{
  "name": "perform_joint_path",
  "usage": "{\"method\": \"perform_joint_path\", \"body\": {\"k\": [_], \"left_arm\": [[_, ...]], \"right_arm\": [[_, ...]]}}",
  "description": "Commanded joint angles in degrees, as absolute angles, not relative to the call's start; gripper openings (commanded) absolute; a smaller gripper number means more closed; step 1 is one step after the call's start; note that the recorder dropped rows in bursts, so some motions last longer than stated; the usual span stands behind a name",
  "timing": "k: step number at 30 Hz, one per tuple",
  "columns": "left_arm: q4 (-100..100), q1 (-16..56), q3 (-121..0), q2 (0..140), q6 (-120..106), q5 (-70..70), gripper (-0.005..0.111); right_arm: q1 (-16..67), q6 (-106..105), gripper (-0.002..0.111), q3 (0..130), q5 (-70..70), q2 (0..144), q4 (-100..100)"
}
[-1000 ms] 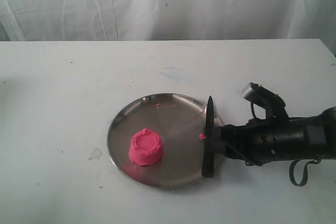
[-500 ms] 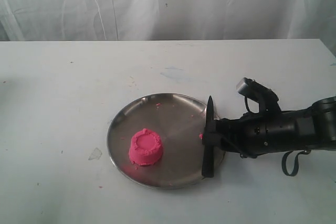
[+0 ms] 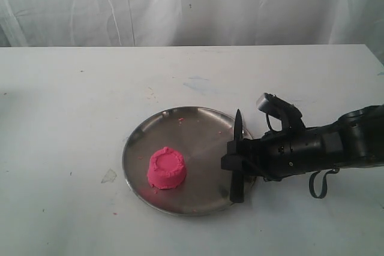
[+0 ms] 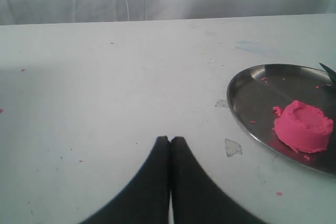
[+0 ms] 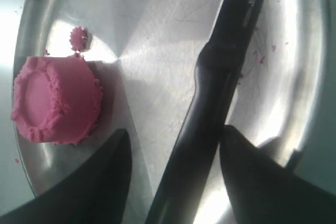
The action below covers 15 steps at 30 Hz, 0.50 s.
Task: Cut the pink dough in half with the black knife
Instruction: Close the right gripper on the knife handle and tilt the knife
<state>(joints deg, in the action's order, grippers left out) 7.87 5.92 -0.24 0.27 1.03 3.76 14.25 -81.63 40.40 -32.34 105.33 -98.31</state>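
Observation:
The pink dough (image 3: 167, 168) stands as one squat lump, uncut, on the left part of the round steel plate (image 3: 198, 124). Along the plate's right rim lies the black knife (image 3: 238, 130), its tip pointing toward the back. My right gripper (image 3: 231, 161) is low over the plate, open, with its jaws on either side of the knife's handle. In the right wrist view the knife (image 5: 231, 40) runs between the fingers of the right gripper (image 5: 173, 135), touching one, with the dough (image 5: 55, 100) off to the side. The left gripper (image 4: 169, 139) is shut and empty over bare table, away from the dough (image 4: 303, 127).
Tiny pink crumbs (image 3: 180, 119) dot the plate and the table beside it. A small flat chip (image 3: 108, 175) lies on the white table (image 3: 72, 100) left of the plate. A white cloth (image 3: 192, 4) hangs behind the table.
My right arm has slid left across the table, bringing its open jaws over the knife's handle. The knife, dough and plate have stayed put.

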Motion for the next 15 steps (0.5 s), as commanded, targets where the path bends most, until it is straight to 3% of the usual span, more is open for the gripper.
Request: {"method": "perform_joint_path", "body": {"k": [1, 15], "left_arm": [[8.05, 5.78, 0.00, 0.00, 1.27, 4.10, 0.000], [8.05, 5.78, 0.00, 0.00, 1.27, 4.10, 0.000]], "right_arm": [[14.22, -82.29, 0.049, 40.66, -32.73, 105.51, -97.51], [14.22, -73.88, 0.049, 41.54, -39.22, 109.52, -94.85]]}}
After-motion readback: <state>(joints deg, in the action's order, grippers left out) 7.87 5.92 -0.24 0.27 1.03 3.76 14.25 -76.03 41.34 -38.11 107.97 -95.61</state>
